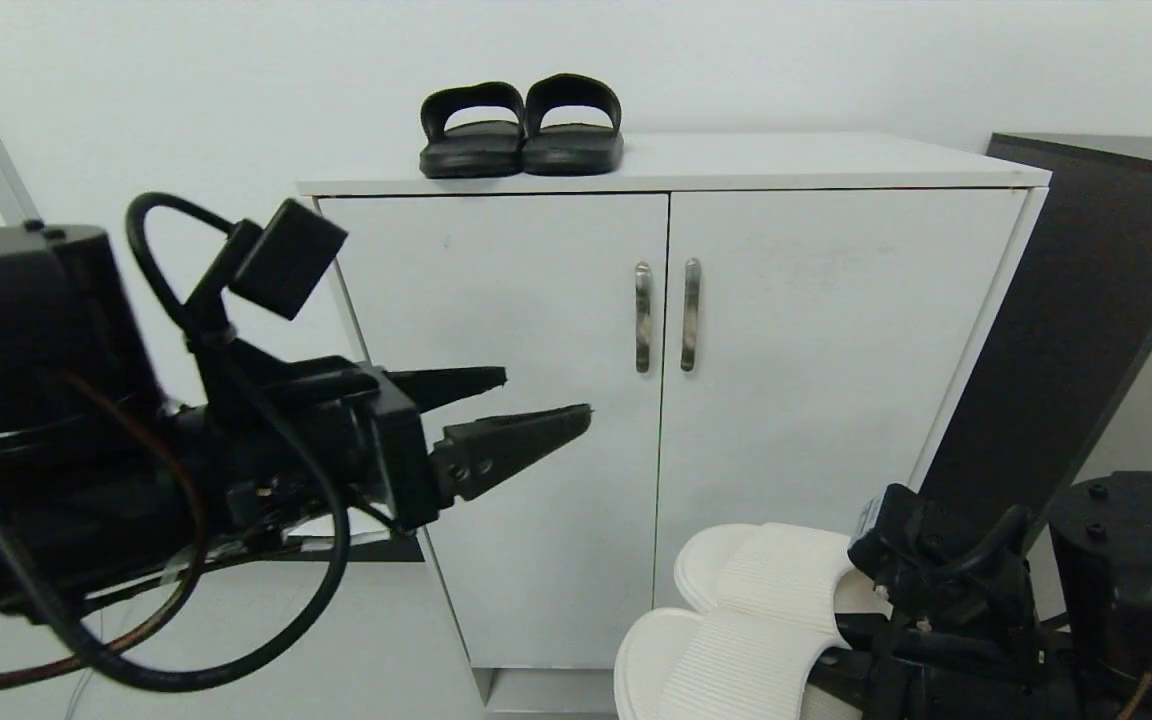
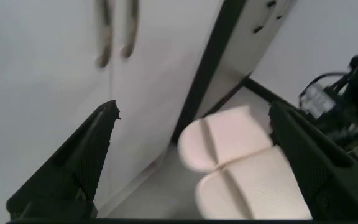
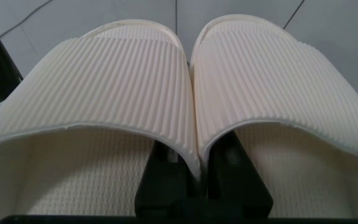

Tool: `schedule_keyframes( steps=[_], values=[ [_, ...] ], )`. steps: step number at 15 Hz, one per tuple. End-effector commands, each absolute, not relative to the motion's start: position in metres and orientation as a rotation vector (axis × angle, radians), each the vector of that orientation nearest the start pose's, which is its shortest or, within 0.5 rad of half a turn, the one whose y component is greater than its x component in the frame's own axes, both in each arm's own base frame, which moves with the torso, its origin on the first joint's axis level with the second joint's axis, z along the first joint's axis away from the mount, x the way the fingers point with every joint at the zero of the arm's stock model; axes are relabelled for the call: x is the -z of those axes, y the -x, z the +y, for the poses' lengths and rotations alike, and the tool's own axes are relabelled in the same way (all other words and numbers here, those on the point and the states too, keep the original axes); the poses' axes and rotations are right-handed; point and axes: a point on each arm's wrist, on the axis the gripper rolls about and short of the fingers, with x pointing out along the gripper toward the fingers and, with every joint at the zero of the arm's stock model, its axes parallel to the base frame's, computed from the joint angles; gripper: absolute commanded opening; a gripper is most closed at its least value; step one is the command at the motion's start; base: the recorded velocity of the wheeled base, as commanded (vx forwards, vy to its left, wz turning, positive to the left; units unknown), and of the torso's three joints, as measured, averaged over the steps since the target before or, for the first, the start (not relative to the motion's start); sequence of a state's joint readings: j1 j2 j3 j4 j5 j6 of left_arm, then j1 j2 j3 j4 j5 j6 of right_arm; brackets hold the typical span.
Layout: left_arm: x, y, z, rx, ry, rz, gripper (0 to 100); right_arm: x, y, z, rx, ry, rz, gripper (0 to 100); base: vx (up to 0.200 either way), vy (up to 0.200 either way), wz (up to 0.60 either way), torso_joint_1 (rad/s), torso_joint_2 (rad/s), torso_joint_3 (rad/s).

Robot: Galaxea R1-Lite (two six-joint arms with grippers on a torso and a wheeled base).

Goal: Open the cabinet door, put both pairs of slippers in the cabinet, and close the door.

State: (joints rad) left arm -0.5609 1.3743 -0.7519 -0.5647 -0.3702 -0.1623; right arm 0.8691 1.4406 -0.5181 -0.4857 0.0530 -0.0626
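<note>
The white cabinet [image 1: 816, 420] stands with both doors shut, its two metal handles [image 1: 643, 317] upright and side by side at the middle seam. On its top, left of the middle, the black slippers [image 1: 521, 130] sit as a pair, touching each other. The white slippers [image 1: 736, 620], with ribbed straps, lie side by side low before the right door. My right pincer [image 3: 197, 177] grips them together by their inner edges.

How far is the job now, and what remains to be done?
Nothing looks done: both doors are shut. In hand: the right gripper holds the white slippers; the left gripper, jaws open, hangs before the left door, short of the handles. Left: opening a door, storing the white pair and the black slippers from the cabinet top, closing.
</note>
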Motion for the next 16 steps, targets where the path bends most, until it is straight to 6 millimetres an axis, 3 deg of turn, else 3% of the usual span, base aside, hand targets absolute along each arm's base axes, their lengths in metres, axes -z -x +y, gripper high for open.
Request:
schedule_keyframes(
  steps=[1, 5, 8, 16],
  values=[
    [-0.249, -0.212, -0.157, 0.975, 0.176, 0.170, 100, -0.159, -0.141, 0.167, -0.917, 0.238, 0.392, 0, 0.000, 0.000, 0.00, 0.000, 0.00, 0.000],
    [-0.261, -0.239, -0.181, 1.118, 0.315, 0.186, 100, -0.159, -0.142, 0.167, -0.914, 0.237, 0.394, 0, 0.000, 0.000, 0.00, 0.000, 0.00, 0.000],
    [-0.259, -0.257, -0.202, 1.133, 0.329, 0.199, 100, -0.158, -0.142, 0.166, -0.913, 0.238, 0.397, 0, 0.000, 0.000, 0.00, 0.000, 0.00, 0.000],
    [-0.253, -0.297, -0.228, 0.986, 0.361, 0.176, 100, -0.156, -0.141, 0.165, -0.913, 0.243, 0.405, 0, 0.000, 0.000, 0.00, 0.000, 0.00, 0.000]
  ],
)
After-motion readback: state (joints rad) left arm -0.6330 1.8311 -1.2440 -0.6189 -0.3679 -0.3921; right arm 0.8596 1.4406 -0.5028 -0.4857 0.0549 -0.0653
